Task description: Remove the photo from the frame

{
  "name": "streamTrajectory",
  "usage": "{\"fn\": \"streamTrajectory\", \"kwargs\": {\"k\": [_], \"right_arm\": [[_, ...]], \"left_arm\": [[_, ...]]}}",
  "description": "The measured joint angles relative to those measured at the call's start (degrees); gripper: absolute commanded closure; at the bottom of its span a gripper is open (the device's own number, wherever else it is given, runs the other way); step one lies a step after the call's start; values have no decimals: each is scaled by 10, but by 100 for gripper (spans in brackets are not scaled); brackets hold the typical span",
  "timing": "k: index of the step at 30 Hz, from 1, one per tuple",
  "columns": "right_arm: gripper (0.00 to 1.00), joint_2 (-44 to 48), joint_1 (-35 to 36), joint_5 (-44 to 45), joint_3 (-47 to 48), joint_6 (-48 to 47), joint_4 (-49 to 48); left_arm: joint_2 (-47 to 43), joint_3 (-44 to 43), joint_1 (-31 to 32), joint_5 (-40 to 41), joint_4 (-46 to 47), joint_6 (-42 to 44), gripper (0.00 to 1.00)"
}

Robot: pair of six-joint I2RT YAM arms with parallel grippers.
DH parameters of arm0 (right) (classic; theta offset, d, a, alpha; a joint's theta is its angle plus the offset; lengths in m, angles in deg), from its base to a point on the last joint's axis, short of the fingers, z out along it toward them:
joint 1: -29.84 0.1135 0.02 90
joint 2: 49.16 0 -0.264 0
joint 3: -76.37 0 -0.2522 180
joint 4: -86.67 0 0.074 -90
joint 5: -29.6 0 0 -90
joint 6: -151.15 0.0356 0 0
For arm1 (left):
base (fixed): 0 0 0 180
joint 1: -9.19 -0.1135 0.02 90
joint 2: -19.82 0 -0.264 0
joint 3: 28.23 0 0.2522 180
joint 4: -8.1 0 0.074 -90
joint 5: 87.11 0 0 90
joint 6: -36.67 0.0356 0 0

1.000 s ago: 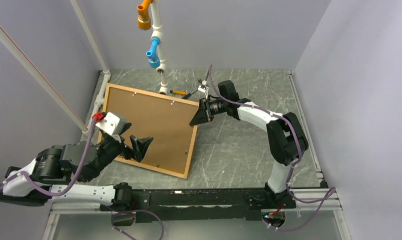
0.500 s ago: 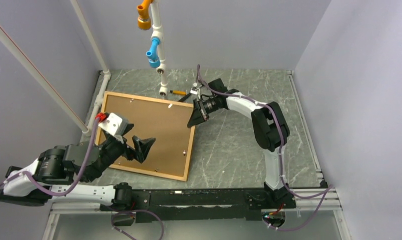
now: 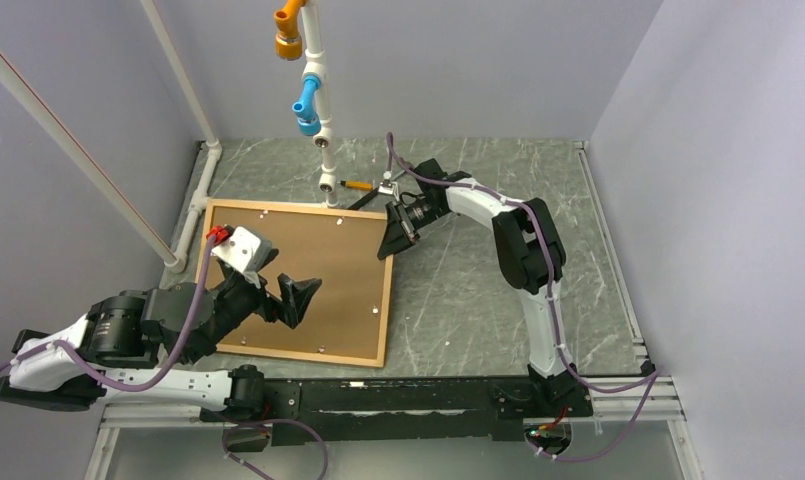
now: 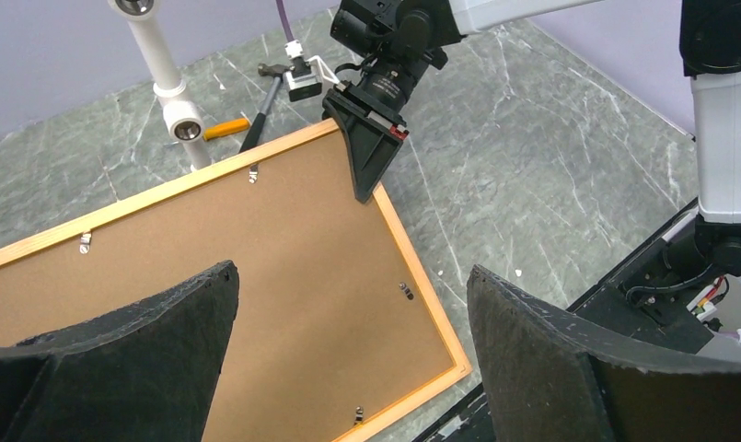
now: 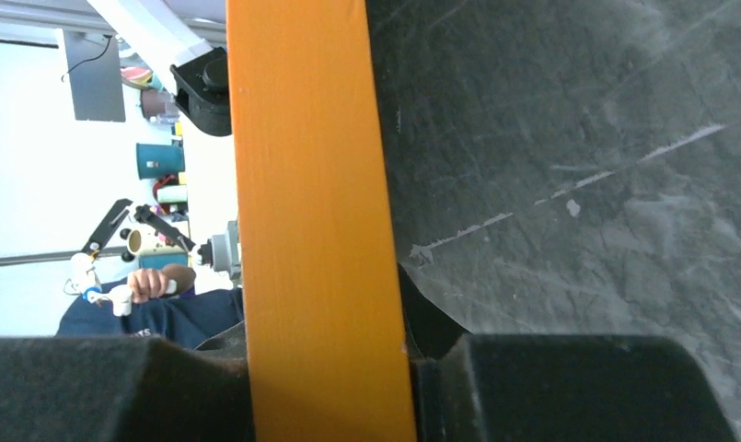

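The frame (image 3: 387, 300) is face down but tilted, its far edge held up off the table by my right gripper, with a thin orange border (image 4: 422, 276) around a brown board. That board is the photo's back (image 3: 323, 270) (image 4: 283, 249); the printed side is hidden. Small metal clips (image 4: 405, 291) sit along the board's edges. My right gripper (image 3: 392, 243) (image 4: 366, 180) is shut on the frame's right edge (image 5: 311, 230) near the far right corner, its fingers (image 5: 578, 387) on either side of the orange strip. My left gripper (image 3: 283, 297) (image 4: 353, 276) hovers open over the board's middle, holding nothing.
A white pipe structure (image 3: 316, 95) with orange and blue fittings stands behind the frame's far edge. A hammer (image 3: 361, 187) (image 4: 267, 87) lies on the table beside its foot. A slanted white pipe (image 3: 78, 150) runs along the left wall. Walls enclose three sides.
The frame has swung anticlockwise in my right gripper's hold, so its far edge now lies nearly square with the table. My left gripper has shifted slightly right and stayed open.
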Motion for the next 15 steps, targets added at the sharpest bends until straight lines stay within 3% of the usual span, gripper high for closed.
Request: {"fn": "streamTrajectory", "kwargs": {"k": [8,9,12,15], "right_arm": [[100,-19,-8,17,22,2,33],[97,-27,-9,20,35,0,43],[69,-56,-9,22,78,-6,74],[59,-78,-11,42,104,-14,95]], "left_arm": [[5,4,0,-10,3,-3,4],[5,7,0,-12,5,-3,4],[5,17,0,-16,15,-4,4],[10,20,-3,-19,22,-4,4]]}}
